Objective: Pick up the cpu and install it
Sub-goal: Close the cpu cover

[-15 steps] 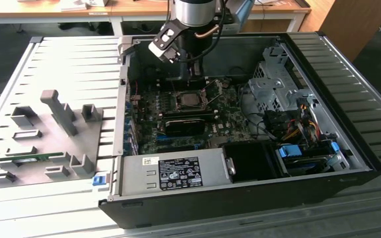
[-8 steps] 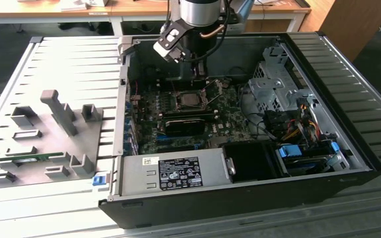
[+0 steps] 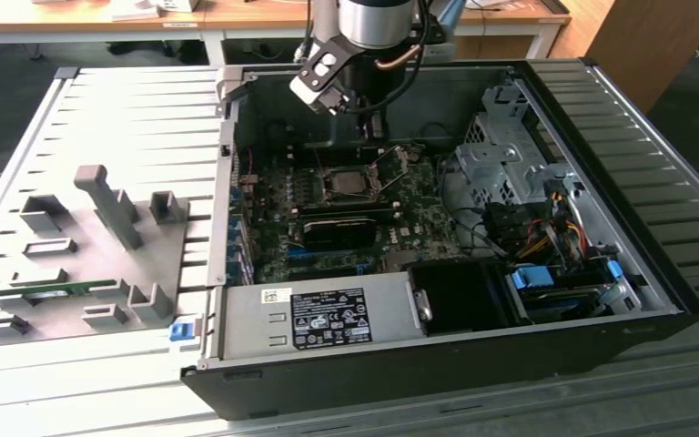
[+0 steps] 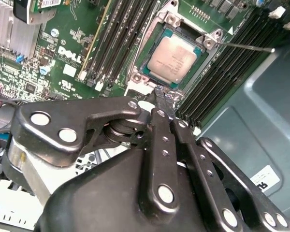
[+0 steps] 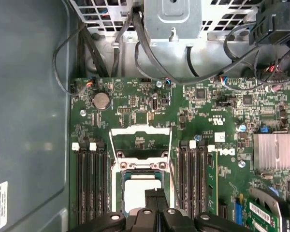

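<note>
So the cpu (image 4: 171,59) is already sitting in the socket (image 4: 140,72) on the motherboard (image 4: 63,63), inside the open pc case (image 3: 447,364) on the desk (image 3: 119,109). It's lying silver top up and looking flat and square in its seat, as far as I can tell. The gripper (image 4: 161,95) is hanging just beside the chip's edge with its fingers pinched together and nothing between them, so it isn't carrying anything. In the first wrist view the hinged metal frame (image 5: 140,129) is standing open, flipped away from the chip, and the thin lever (image 4: 246,46) is sticking out to the side. I'm reading the pick-and-place part as done and the clamping down as not done yet.
</note>
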